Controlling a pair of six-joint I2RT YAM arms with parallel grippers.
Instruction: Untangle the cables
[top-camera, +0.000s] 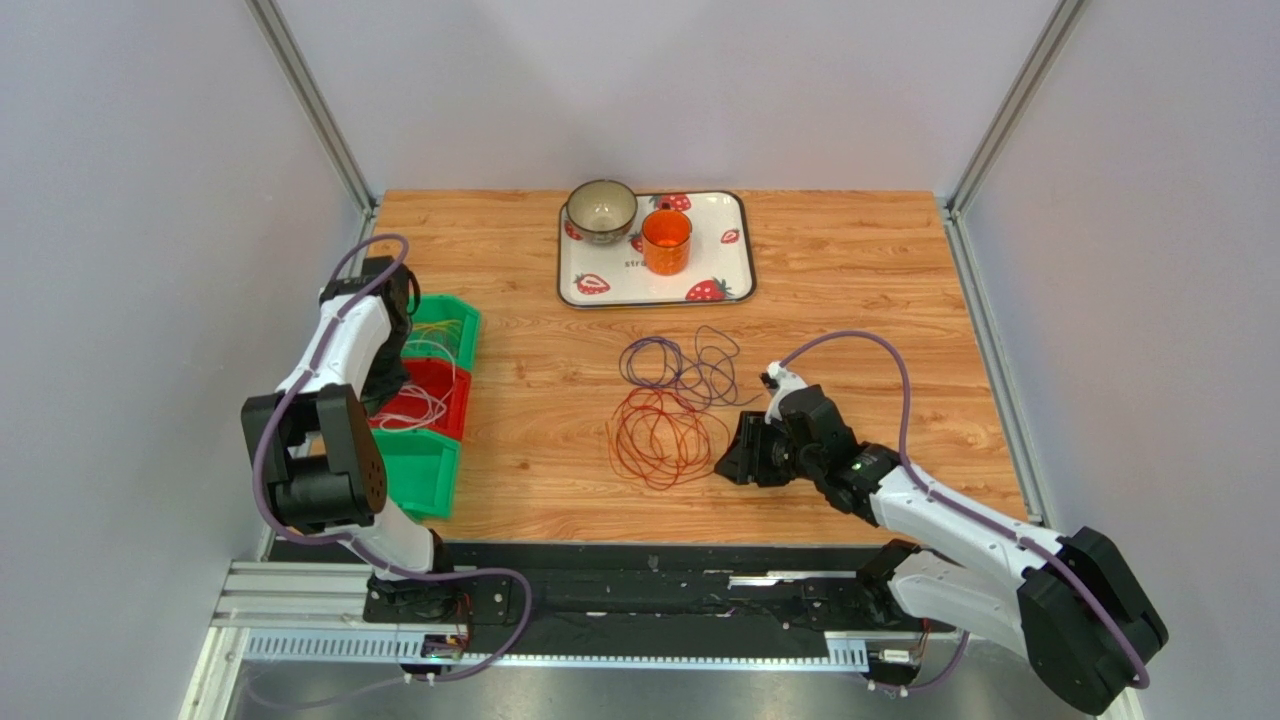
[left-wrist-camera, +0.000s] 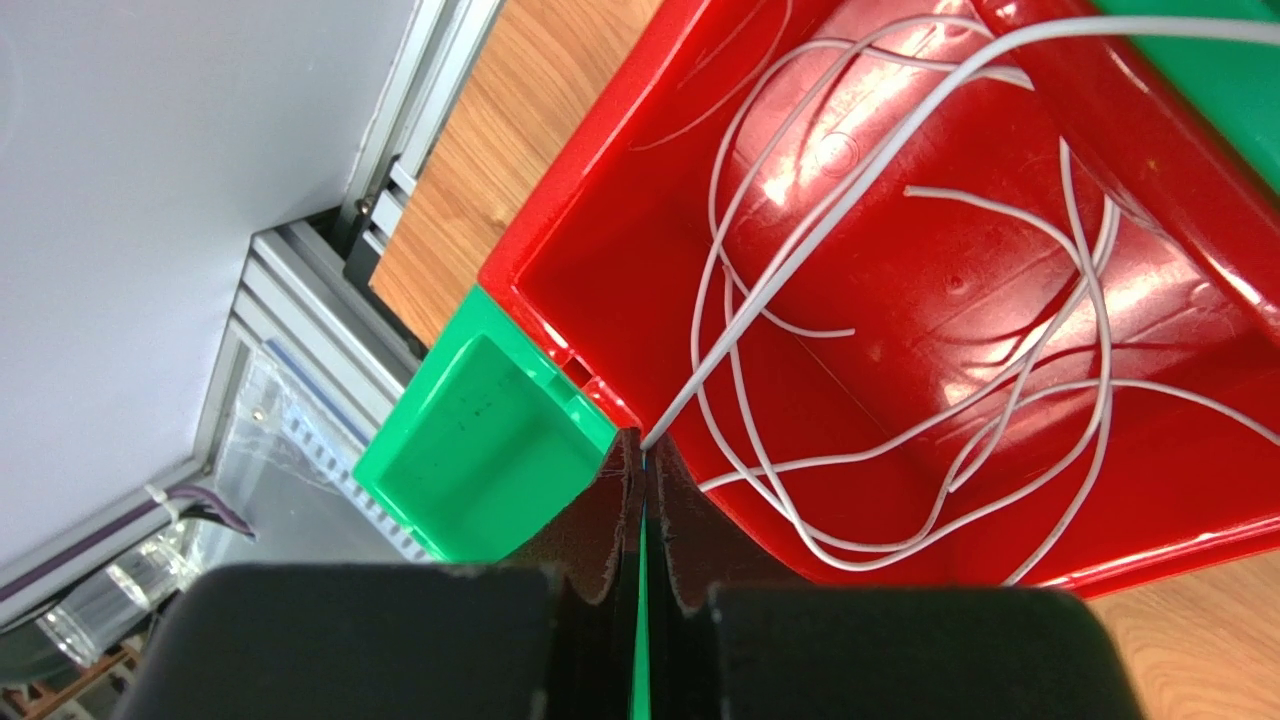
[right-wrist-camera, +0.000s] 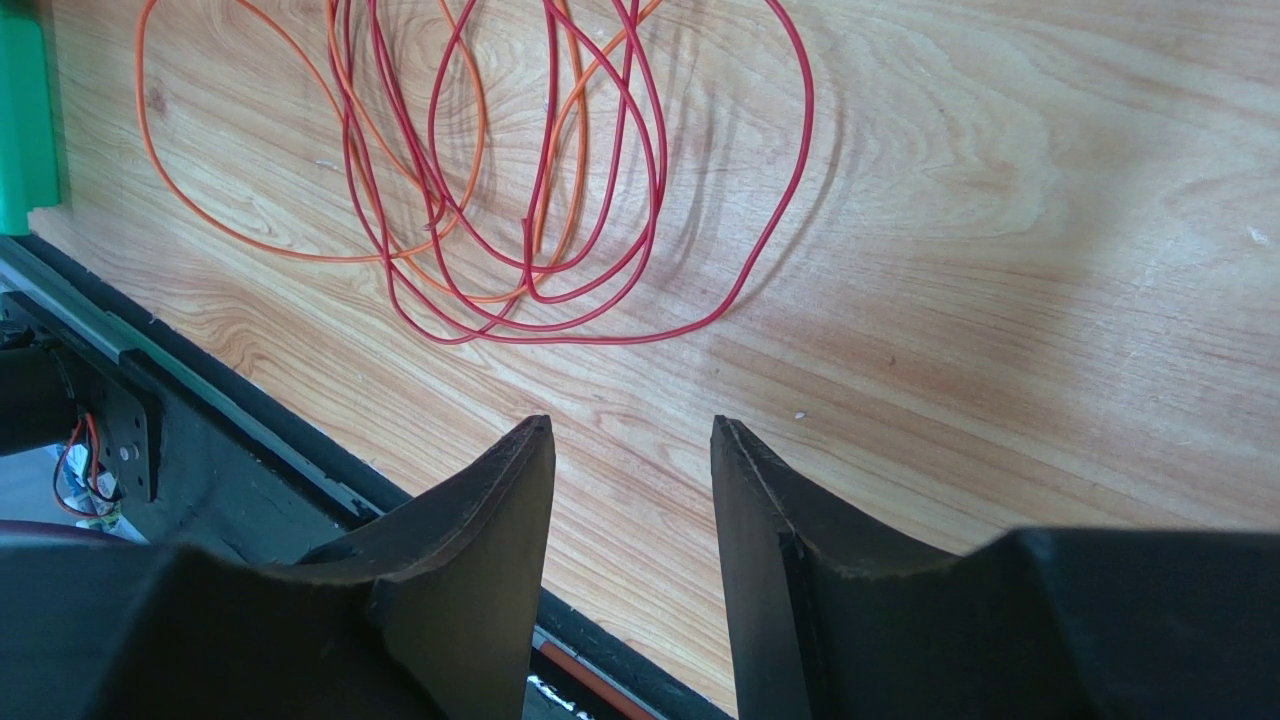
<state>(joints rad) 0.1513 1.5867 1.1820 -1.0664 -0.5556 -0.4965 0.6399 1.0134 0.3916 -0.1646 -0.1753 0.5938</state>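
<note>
Wood table (top-camera: 842, 270): your left gripper (left-wrist-camera: 643, 458) pinches white cable (left-wrist-camera: 842, 210) over red bin (left-wrist-camera: 902, 293); right gripper (right-wrist-camera: 631, 438) half-spread, empty, red-orange cables (right-wrist-camera: 519, 278) at 12 o'clock.

White arms (top-camera: 962, 528), black joints (top-camera: 323, 453) (boxy) — lilac hoses (top-camera: 879, 342)

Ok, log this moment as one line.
left gripper: shut on white cable over red bin | right gripper: open, empty, near red cable

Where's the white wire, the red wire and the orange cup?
white wire (left-wrist-camera: 751, 323): left wrist view, its long straight stretch
red wire (right-wrist-camera: 807, 113): right wrist view, right bend of loop
orange cup (top-camera: 666, 240): top view, its middle
</note>
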